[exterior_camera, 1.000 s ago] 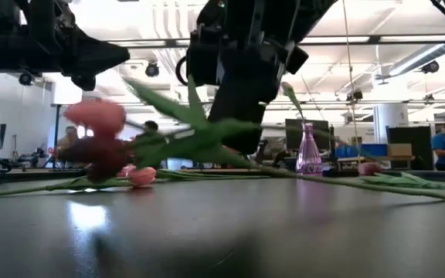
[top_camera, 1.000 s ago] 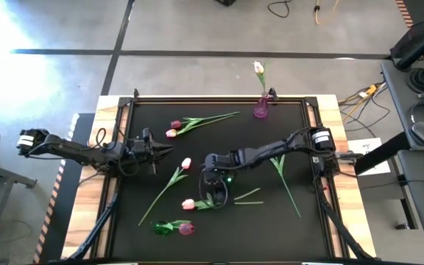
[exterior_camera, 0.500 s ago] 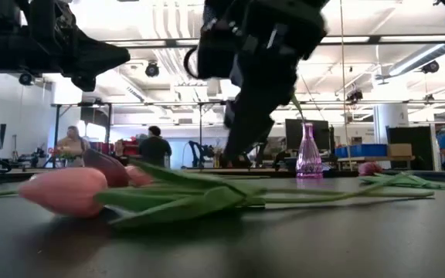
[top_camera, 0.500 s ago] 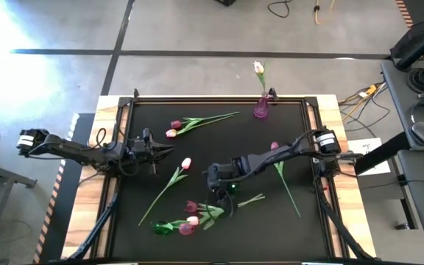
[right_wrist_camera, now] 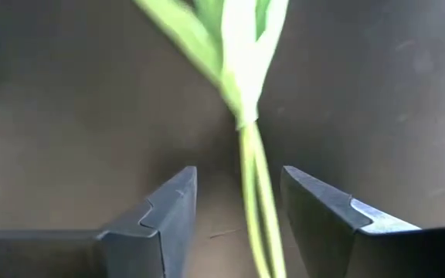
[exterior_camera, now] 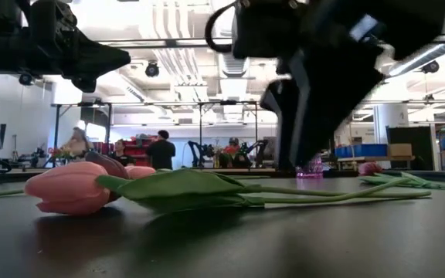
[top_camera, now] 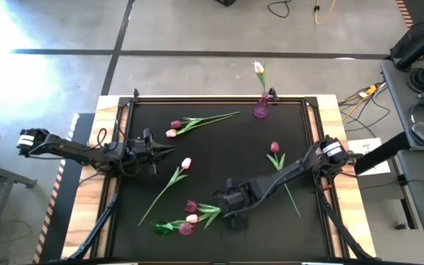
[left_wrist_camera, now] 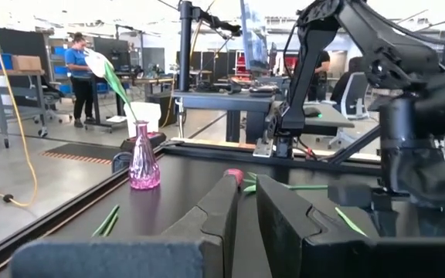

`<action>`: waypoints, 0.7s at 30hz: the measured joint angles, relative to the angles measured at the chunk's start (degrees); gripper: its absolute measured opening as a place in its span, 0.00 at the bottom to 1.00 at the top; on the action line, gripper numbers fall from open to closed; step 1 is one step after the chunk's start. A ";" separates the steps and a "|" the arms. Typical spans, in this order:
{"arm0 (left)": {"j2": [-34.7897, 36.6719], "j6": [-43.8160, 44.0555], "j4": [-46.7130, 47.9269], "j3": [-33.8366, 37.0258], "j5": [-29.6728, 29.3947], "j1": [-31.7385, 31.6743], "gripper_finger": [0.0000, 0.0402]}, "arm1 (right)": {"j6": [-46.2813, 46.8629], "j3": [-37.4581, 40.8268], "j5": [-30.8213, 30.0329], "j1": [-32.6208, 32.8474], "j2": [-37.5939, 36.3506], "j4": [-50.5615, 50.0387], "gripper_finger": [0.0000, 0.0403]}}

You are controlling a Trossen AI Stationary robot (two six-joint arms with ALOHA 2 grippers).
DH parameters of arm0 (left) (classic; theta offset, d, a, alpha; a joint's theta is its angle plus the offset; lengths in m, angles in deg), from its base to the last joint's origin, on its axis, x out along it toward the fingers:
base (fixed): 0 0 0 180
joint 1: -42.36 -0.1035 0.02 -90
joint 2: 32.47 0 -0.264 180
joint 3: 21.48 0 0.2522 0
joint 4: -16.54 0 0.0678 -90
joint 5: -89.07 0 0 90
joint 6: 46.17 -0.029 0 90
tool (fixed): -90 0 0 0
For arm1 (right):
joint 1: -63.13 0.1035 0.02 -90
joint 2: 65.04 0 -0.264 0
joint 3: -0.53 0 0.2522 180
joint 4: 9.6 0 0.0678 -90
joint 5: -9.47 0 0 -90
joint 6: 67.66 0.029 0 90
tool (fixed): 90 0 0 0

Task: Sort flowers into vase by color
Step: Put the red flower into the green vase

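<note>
A pale pink tulip (top_camera: 191,218) and a dark magenta tulip (top_camera: 191,207) lie side by side on the black mat near its front edge, showing close up in the low view as a pink head (exterior_camera: 64,189) and leaves (exterior_camera: 184,189). My right gripper (top_camera: 232,215) stands open over their two green stems (right_wrist_camera: 249,193), one finger on each side, apart from them. A purple vase (top_camera: 260,109) at the far edge holds one pale tulip (top_camera: 258,68). A green vase (top_camera: 160,229) lies at the front. My left gripper (top_camera: 164,152) waits at the left, shut and empty.
Two tulips (top_camera: 174,129) lie at the far left with stems pointing right. A pink tulip (top_camera: 186,163) lies mid-mat, and a magenta tulip (top_camera: 274,147) lies to the right. Another magenta head (top_camera: 186,229) rests by the green vase. Bare mat lies between the purple vase and the centre.
My right gripper has gone toward the table's near edge and a little right, come down and let go. The two tulips, raised above the mat a second ago, now lie flat on it near the green vase.
</note>
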State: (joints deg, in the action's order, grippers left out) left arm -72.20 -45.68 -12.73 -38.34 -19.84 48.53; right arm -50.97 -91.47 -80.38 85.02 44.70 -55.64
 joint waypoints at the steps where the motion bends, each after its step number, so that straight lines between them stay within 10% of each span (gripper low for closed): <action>1: -0.15 0.00 -0.10 0.00 0.00 -0.01 0.09 | -0.02 0.00 0.02 0.34 0.76 0.26 0.43; 21: -2.71 0.20 0.30 0.00 0.00 -0.01 0.09 | -0.79 -0.02 -1.83 -2.80 3.17 4.30 0.11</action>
State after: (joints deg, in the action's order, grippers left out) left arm -74.92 -45.49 -12.42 -38.34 -19.84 48.52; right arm -51.76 -91.49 -82.22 82.22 47.87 -51.34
